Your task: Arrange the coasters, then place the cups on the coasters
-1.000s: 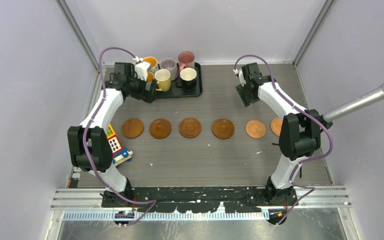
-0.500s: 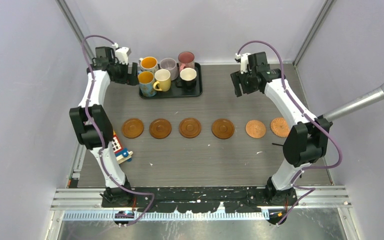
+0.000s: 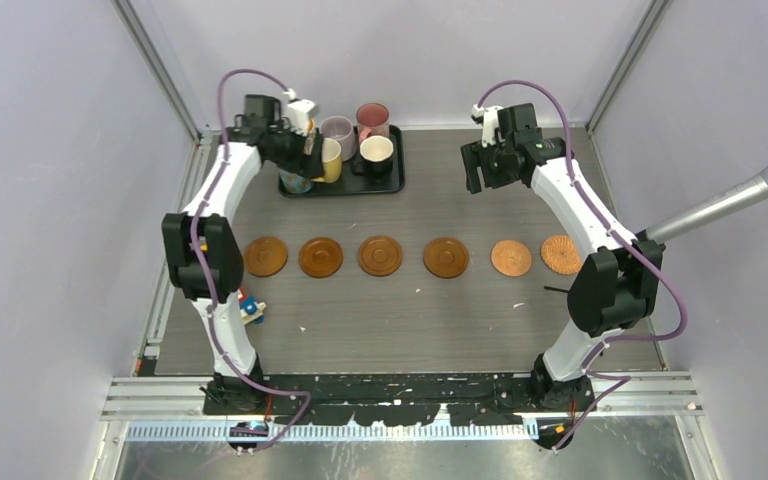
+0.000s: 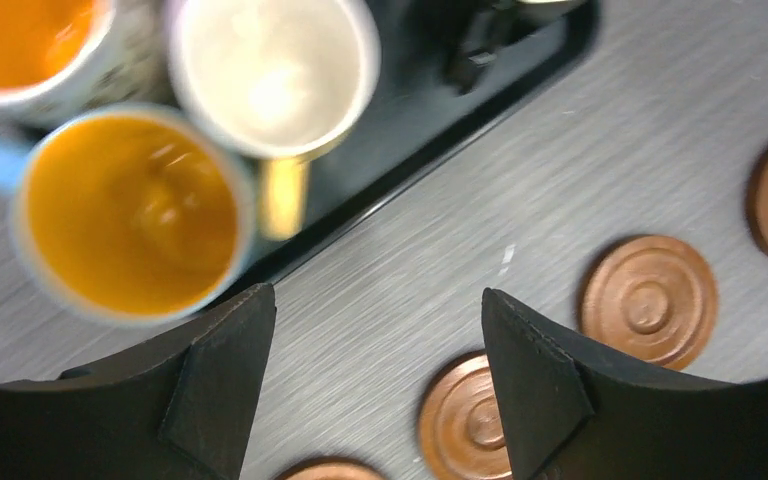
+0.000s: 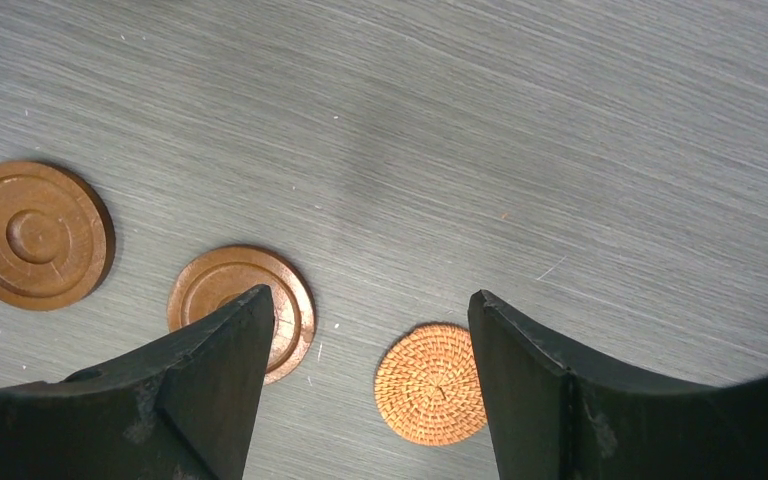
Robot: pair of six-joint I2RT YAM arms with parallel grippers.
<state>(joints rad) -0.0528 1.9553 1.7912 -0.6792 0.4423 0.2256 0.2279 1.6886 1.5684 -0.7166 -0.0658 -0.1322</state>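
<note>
Several round brown coasters [image 3: 380,255] lie in a row across the middle of the table; the rightmost coaster [image 3: 560,254] is woven. Several cups stand on the black tray [image 3: 392,186] at the back: lilac [image 3: 337,128], pink [image 3: 372,116], black [image 3: 376,150], cream-yellow [image 3: 330,160]. My left gripper [image 3: 305,152] hangs open over the tray's left cups. In the left wrist view its jaws [image 4: 375,300] are empty, just off an orange-inside cup [image 4: 130,215]. My right gripper [image 3: 482,178] is open and empty at the back right, high above the woven coaster [image 5: 430,383].
A small coloured toy block [image 3: 251,308] lies by the left arm's lower link. A grey microphone [image 3: 740,200] juts in from the right wall. Walls close the table on three sides.
My left arm swung out to the left of the tray, then back over its left cups, jaws narrowing slightly. The right arm lifted back from the coaster row and opened wider.
</note>
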